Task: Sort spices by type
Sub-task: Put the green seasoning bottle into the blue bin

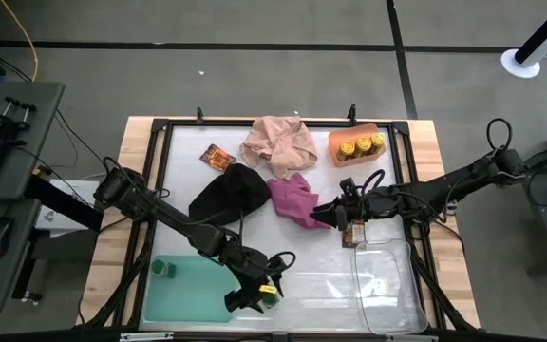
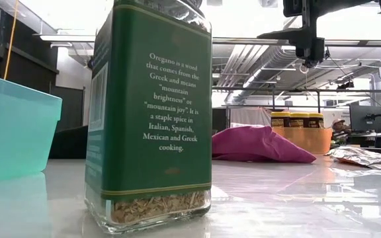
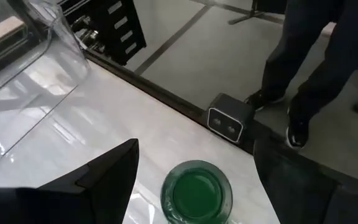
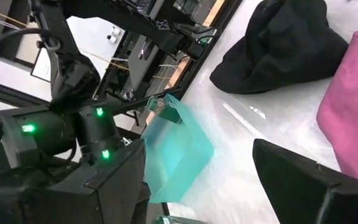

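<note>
Left claw over a green-lidded jar at the table's front edge, jar not yet gripped

The green-lidded jar [image 3: 197,191] stood upright just beside the green tray [image 1: 193,290], close to the front rim, so in my judgement a crooked descent could have tipped it or pushed it off the table. The left claw [image 1: 254,293] hung above it with fingers [image 3: 98,177] spread wider than the lid, touching nothing. The right claw [image 1: 342,211] waited near the magenta cloth [image 1: 294,198], fingers apart, holding nothing visible. Three yellow-lidded jars [image 1: 363,145] sat in the orange tray [image 1: 335,152]; one packet [image 1: 216,157] lay beside the black cloth [image 1: 228,193].
</note>
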Available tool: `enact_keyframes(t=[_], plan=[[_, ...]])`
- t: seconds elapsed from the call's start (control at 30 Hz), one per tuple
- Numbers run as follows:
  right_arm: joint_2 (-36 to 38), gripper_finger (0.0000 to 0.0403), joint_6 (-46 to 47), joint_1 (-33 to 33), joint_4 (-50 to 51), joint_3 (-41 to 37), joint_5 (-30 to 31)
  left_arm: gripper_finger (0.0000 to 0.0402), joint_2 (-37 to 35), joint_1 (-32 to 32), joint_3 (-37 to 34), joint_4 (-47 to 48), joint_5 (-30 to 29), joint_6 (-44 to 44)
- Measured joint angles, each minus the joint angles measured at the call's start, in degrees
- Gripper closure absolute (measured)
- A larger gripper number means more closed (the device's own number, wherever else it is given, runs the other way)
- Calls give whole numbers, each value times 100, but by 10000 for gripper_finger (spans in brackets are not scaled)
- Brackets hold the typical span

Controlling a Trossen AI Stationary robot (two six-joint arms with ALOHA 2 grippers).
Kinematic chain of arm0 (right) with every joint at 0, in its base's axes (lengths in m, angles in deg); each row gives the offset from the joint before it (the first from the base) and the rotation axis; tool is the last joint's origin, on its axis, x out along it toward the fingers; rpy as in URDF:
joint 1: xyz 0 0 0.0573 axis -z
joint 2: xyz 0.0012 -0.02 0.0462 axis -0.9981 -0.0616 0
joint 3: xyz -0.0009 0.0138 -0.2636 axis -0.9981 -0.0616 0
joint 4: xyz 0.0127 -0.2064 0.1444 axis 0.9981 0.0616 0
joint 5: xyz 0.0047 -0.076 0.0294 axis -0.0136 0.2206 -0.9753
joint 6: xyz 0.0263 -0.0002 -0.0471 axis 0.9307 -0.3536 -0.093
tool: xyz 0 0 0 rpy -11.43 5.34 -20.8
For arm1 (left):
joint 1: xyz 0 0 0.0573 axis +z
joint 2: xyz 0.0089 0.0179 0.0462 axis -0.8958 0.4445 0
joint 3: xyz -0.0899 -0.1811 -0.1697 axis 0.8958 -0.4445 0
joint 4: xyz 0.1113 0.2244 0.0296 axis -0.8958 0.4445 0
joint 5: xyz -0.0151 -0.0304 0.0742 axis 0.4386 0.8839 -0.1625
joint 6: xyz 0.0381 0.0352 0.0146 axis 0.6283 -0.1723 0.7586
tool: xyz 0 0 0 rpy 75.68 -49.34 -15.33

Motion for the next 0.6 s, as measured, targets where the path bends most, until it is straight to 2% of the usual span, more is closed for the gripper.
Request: enact_keyframes(t=[0.6], plan=[[0, 112, 127, 7, 60, 0, 25, 99, 730, -4, 1, -69, -188, -383]])
